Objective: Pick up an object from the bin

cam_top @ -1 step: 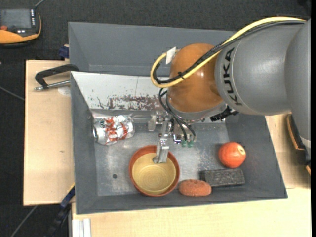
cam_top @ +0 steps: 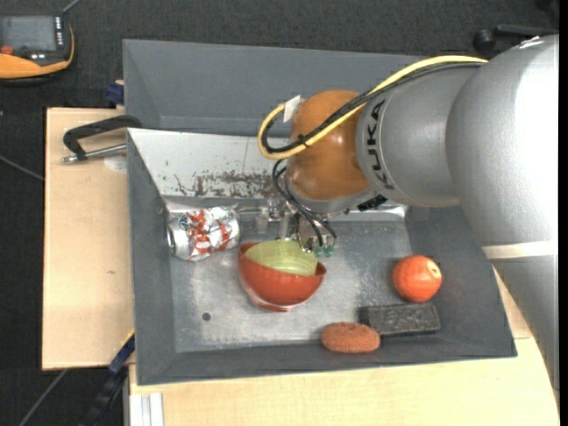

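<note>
Under hand (cam_top: 307, 238), red bowl (cam_top: 279, 289), green inside

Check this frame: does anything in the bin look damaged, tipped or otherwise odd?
The red-and-white can at the bin's left lies on its side, visibly crumpled. The red bowl in the middle, just below the gripper, sits tilted, its pale green inside turned toward the back wall. Nothing looks spilled.

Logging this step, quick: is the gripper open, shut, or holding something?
Gripper: cannot be told; it is at the far rim of the red bowl.
</note>
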Robot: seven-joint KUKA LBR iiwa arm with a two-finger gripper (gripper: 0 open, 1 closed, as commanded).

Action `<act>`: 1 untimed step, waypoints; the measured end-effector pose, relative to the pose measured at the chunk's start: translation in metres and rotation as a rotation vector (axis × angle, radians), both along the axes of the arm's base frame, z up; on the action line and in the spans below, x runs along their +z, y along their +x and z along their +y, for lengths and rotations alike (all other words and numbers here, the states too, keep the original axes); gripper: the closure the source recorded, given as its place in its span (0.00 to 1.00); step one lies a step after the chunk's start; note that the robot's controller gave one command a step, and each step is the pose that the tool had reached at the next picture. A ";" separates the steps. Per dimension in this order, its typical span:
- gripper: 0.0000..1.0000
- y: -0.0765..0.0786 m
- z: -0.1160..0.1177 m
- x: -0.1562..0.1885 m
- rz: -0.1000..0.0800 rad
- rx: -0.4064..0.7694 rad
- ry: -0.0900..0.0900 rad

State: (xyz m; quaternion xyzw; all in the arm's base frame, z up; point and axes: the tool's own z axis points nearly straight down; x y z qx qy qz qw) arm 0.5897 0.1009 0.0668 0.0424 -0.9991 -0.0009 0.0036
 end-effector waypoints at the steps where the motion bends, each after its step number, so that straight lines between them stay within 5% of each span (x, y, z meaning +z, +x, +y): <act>1: 0.00 -0.016 0.033 0.010 -0.006 0.018 -0.003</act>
